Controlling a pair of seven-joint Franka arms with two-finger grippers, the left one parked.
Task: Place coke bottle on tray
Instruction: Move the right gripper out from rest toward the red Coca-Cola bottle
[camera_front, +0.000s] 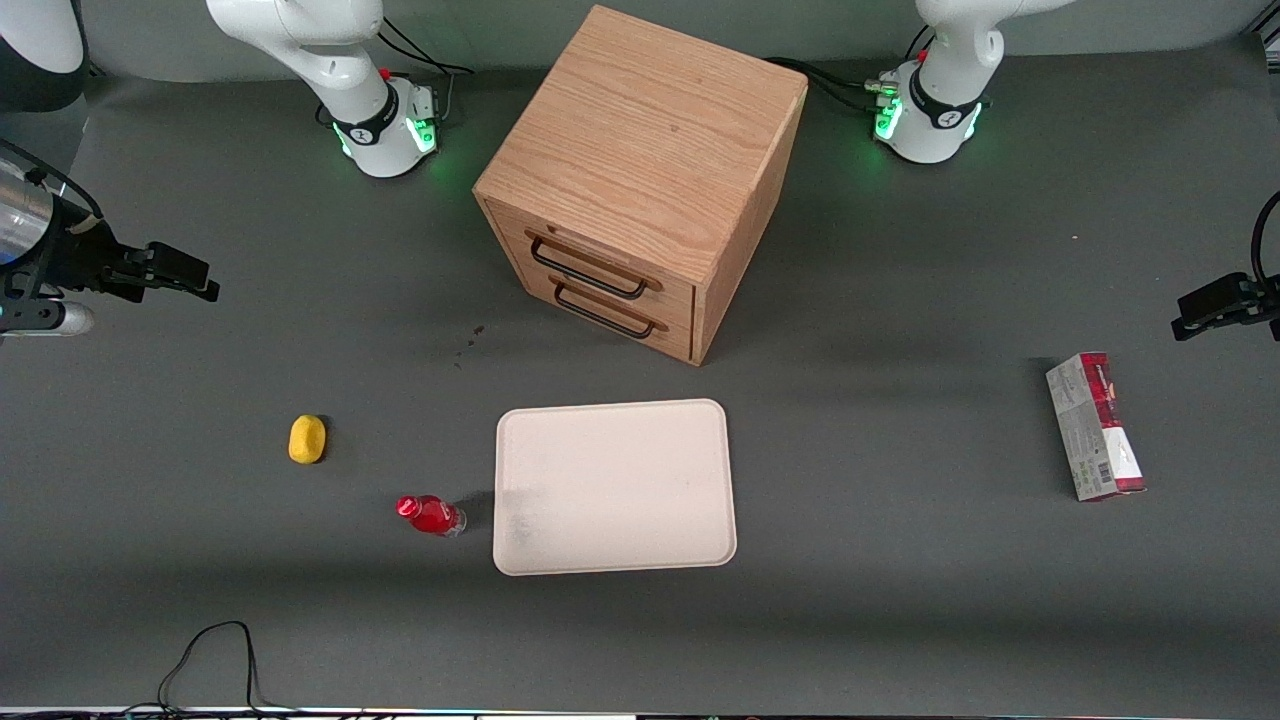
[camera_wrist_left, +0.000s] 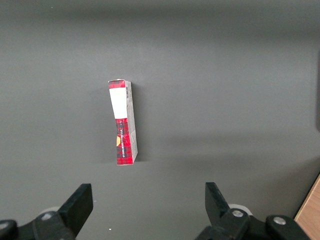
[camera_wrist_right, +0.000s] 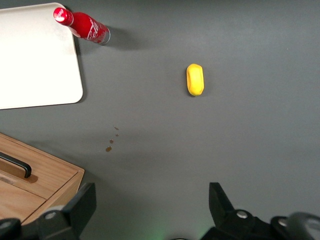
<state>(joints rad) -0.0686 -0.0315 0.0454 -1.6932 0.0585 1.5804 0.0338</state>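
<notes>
you had the gripper (camera_front: 205, 285) high over the working arm's end of the table, fingers (camera_wrist_right: 80, 202) spread and holding nothing. the coke bottle (camera_front: 431, 515) stood on the mat just beside the tray (camera_front: 615, 487), not on it. the yellow lump (camera_front: 307, 439) lay near the bottle, farther from the front camera.

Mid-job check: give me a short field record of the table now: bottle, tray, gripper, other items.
bottle: small red coke bottle standing on the grey table, beside the tray, not on it
tray: flat cream-white rectangular tray, nothing on it
gripper: right arm's gripper raised at the working arm's end, jaws open, holding nothing
cabinet: wooden drawer cabinet, both drawers closed
other: yellow lump; red-and-grey carton toward the parked arm's end
task: not yet done
</notes>
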